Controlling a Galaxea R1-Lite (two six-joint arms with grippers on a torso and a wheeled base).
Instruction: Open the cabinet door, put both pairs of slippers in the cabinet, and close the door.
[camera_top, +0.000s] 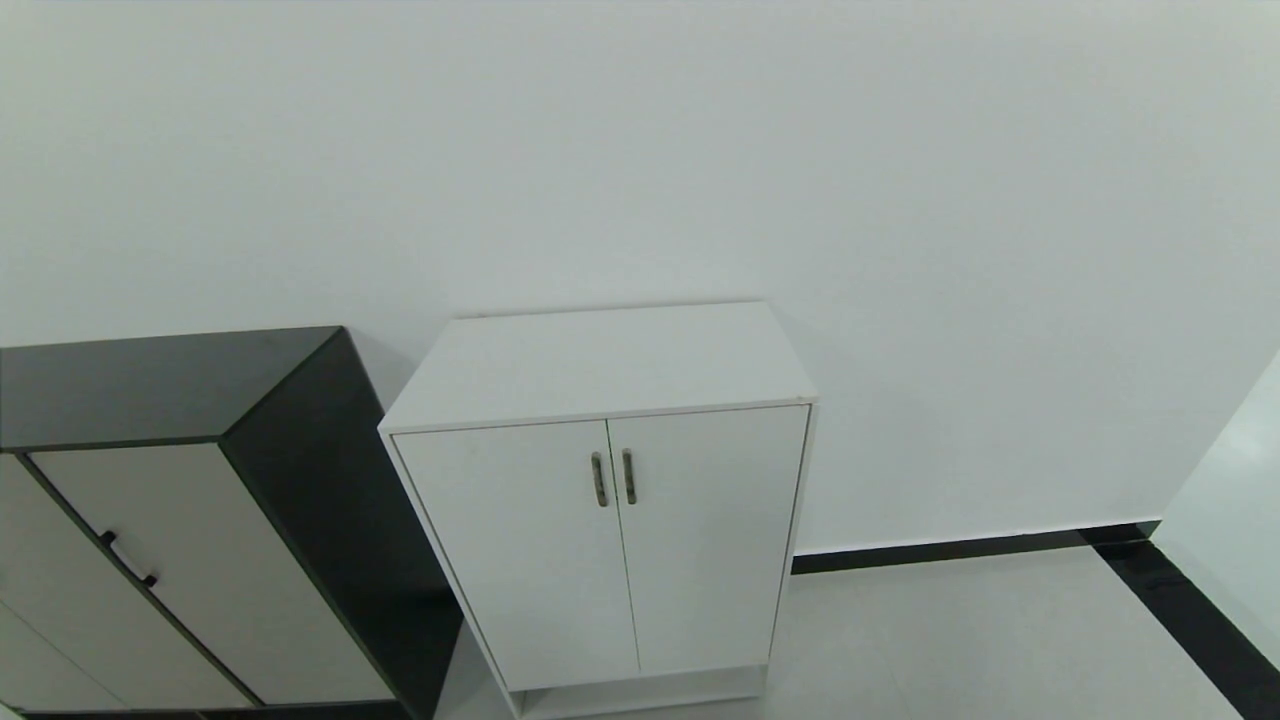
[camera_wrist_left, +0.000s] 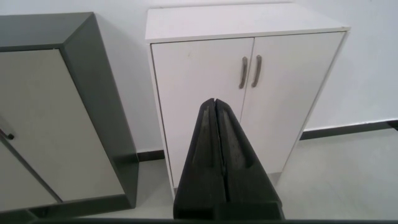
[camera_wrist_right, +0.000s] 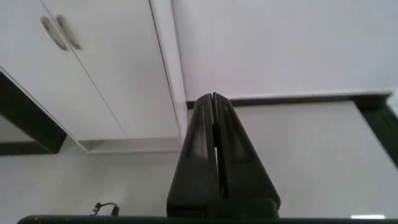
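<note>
Black cabinet (camera_top: 290, 470) far left, against the wall (camera_top: 640, 150). Just beside it, white cabinet (camera_top: 600, 365), both doors (camera_top: 520, 550) shut, handles (camera_top: 614, 478) side by side at centre. Now the left gripper (camera_wrist_left: 215, 102), fingers pressed together, facing those doors; right gripper (camera_wrist_right: 214, 98) closed too, over floor (camera_wrist_right: 311, 155) nr cabinet's base.

We identify a bare indoor room, either a home entryway or a test space; we cannot tell which. Evidence: a white two-door cabinet (camera_top: 600, 540) beside a black-framed cabinet (camera_top: 300, 480), both against a plain white wall (camera_top: 640, 150); pale floor (camera_top: 950, 640); black skirting (camera_top: 950, 550).
</note>
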